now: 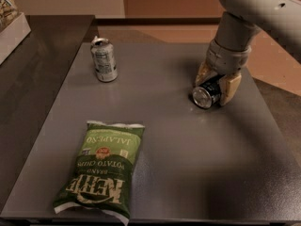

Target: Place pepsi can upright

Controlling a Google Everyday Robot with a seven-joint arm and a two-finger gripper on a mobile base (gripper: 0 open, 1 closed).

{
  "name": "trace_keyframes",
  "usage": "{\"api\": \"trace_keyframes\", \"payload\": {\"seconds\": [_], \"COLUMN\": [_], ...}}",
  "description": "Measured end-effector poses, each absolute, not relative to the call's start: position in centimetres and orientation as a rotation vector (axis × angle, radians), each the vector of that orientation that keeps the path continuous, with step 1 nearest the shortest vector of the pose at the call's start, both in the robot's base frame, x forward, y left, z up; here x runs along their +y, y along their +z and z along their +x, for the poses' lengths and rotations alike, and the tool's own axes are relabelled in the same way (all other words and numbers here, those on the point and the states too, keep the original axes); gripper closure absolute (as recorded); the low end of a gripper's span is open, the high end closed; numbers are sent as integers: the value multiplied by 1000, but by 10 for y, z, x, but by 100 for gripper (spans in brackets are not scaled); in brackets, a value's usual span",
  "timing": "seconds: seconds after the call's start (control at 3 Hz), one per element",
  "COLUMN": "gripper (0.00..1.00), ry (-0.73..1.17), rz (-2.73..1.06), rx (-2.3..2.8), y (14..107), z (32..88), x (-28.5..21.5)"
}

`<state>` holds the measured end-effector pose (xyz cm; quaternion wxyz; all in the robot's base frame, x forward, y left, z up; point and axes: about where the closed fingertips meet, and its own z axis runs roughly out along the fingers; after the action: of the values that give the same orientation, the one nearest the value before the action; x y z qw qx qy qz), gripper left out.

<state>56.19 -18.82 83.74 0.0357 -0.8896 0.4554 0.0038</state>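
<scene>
Two fingers (230, 89) of the gripper (215, 84) are closing on the pepsi can (205, 97), one on each side, at the right middle of the frame. The can lies on its side on the grey table (188, 164), its silver end facing lower left. I want a firm hold first, then a small lift, a wrist turn until the can stands vertical, and a gentle set-down. The silver can (104, 59) upper left and the chip bag (103, 168) lower left sit well apart, so I have room.
</scene>
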Motion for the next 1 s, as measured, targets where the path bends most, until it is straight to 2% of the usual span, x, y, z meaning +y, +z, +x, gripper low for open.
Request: {"api": "trace_keyframes", "payload": {"seconds": [0.67, 1.0], "gripper": [88, 100], "ry": [-94, -242], "rz": [-2707, -2647], "rx": [1319, 1206], "y": [859, 878], "z": [564, 563], "x": [-184, -176]}}
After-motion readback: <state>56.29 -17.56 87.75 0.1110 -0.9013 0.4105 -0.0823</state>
